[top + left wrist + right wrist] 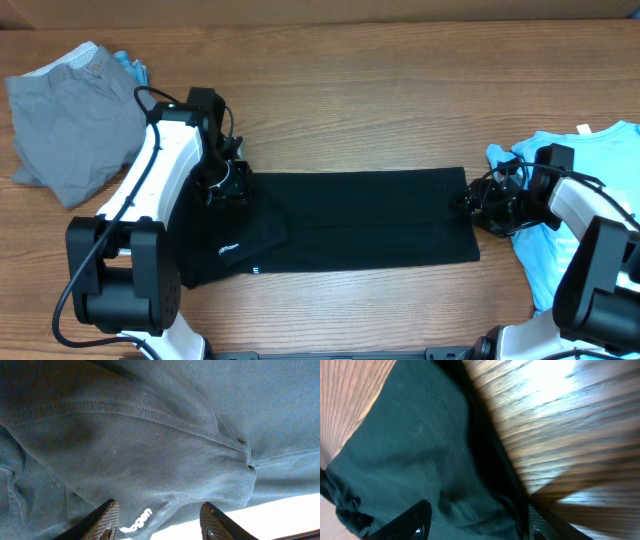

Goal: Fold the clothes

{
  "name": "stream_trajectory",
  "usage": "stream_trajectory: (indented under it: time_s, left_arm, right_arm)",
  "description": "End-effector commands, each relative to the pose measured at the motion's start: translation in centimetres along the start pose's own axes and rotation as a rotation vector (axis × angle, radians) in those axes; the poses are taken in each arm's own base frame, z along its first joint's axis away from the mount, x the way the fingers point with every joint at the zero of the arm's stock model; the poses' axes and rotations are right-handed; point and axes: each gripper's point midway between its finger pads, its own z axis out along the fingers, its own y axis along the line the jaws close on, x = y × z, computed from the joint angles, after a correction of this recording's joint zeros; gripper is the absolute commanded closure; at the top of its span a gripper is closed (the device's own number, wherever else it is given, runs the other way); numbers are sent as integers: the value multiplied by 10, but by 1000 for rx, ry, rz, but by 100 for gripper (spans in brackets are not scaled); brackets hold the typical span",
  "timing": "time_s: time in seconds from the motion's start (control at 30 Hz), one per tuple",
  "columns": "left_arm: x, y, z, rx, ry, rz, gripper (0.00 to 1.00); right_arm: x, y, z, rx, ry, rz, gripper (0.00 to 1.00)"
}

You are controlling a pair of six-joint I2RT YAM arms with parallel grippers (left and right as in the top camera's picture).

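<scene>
Seen from its own wrist, the left gripper [158, 506] has its fingers apart over a puckered seam of the black T-shirt [360, 220], just beside a small white printed logo [136, 525]. Nothing is pinched between them. The right gripper [477, 509] also has its jaws apart, astride the shirt's edge where cloth meets the wooden table [400, 80]. The blur makes it hard to say whether its tips touch the fabric.

The shirt lies mid-table as a flattened band. Its long axis runs left to right, with the bunched sleeve end towards the left arm and a straighter end towards the right.

The likely fault is an uneven grab. If one gripper catches only the top layer or slips off the edge, the fold would skew or the band would rumple.

Farther off lie a grey garment [70, 120] and a light-blue tee [600, 200]. The right arm partly hovers over the tee and might drag it.
</scene>
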Motion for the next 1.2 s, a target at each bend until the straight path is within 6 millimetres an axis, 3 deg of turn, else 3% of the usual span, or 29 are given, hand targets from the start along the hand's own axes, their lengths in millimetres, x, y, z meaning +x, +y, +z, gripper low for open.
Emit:
stream_trajectory:
  time_s: [0.0, 0.17, 0.33, 0.53, 0.73, 0.83, 0.97, 1.17]
  left_arm:
    - [-6, -4, -12, -5, -49, 39, 44]
    - [-6, -4, -12, -5, -50, 39, 44]
    - [-6, -4, -12, -5, -48, 39, 45]
    - [-7, 0, -14, -3, -53, 26, 55]
    - [-4, 22, -28, 8, -42, -54, 60]
    - [1, 35, -37, 13, -29, -106, 60]
    - [4, 48, -42, 19, -26, -149, 60]
    - [4, 54, -43, 22, -28, -170, 60]
  right_arm:
    - [22, -12, 20, 53, 90, -6, 40]
    - [22, -13, 21, 58, 92, -7, 63]
    - [20, -18, 18, 75, 82, 5, 96]
    - [3, -5, -10, 69, 42, 31, 96]
    - [-15, 25, -55, 69, -66, -27, 96]
    - [-12, 42, -76, 67, -97, -69, 96]
    - [7, 62, -75, 73, -66, -135, 96]
    - [40, 108, -44, 81, 24, -272, 96]
